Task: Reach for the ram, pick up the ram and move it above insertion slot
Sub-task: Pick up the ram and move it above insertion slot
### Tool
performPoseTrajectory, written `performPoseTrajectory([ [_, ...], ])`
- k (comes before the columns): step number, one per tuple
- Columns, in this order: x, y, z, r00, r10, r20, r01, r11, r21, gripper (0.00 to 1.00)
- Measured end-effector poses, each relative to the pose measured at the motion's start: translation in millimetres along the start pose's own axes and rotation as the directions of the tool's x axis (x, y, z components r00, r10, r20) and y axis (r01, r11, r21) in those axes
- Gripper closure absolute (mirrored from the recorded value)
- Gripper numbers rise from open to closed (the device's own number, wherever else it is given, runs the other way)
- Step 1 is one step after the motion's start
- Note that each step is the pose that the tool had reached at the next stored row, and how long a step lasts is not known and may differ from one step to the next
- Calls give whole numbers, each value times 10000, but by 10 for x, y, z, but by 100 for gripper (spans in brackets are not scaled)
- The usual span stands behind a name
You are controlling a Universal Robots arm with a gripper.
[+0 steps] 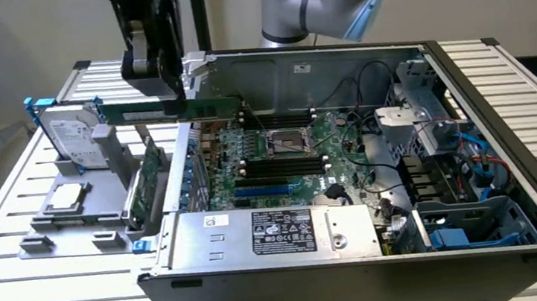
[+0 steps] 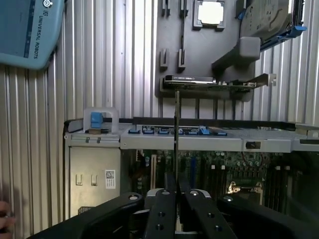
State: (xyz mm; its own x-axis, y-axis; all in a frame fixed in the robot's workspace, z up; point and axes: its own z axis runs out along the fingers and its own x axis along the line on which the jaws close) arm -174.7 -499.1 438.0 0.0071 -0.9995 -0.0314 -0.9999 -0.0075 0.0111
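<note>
exterior gripper: black gripper (image 1: 175, 93), fingers clamped on the ram (image 1: 172, 110)
exterior ram: long thin green board, held level in the air over the open computer case (image 1: 512, 192) edge at the exterior view's left
exterior holder: grey plastic tray (image 1: 57, 225) carrying hard drive (image 1: 72, 134), CPU chip (image 1: 66, 194), upright green card (image 1: 152, 181)
exterior surface: pale ribbed metal table (image 1: 24, 296)
wrist gripper: matte black fingers (image 2: 162, 211) pinching ram (image 2: 176, 134), seen edge-on as a thin line
wrist below: motherboard (image 2: 214, 169), slatted table (image 2: 99, 64), tray (image 2: 199, 55)
</note>
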Motion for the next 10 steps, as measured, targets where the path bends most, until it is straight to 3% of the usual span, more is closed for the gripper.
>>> performPoseTrajectory([
  [10,-183,-430,69,10000,1,-18,-1,10000,0,87],
])
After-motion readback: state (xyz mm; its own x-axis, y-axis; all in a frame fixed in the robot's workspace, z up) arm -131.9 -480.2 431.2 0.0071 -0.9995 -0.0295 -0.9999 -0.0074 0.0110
